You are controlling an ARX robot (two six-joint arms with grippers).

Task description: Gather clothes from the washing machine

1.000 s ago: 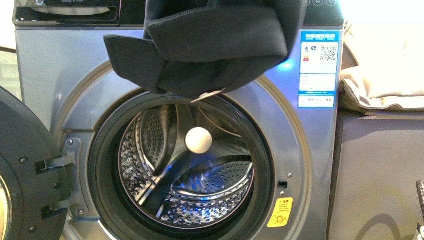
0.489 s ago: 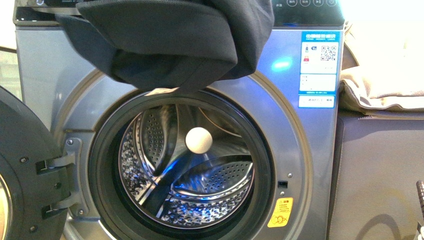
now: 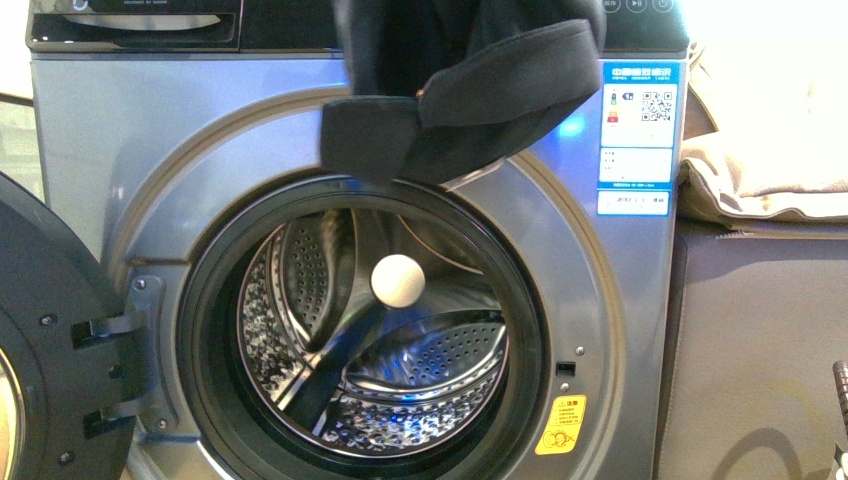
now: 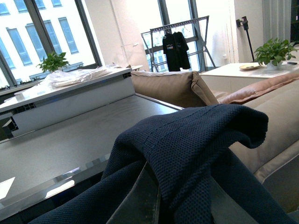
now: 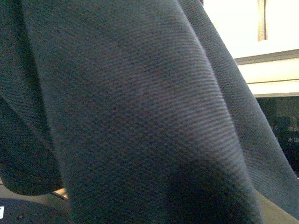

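Clothes [image 3: 470, 95] have swung right, bunched narrower over the washing machine [image 3: 120, 130]; fabric hides each tool's grip.

This looks like a home's laundry and living space. A grey front-loading washing machine [image 3: 90, 140] stands beside beige sofa cushions [image 4: 170, 86], with a clothes drying rack [image 4: 180, 24], potted plants [image 4: 274, 48] and tall windows [image 4: 42, 32] nearby.

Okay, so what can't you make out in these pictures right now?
Both grippers: left partly, right fully buried under the clothes in each wrist view, outside the front view.
Top of the clothes: cut off by the front view's upper edge.
Washing machine door: cropped at the front view's left edge.
Blue-white label text: too small.
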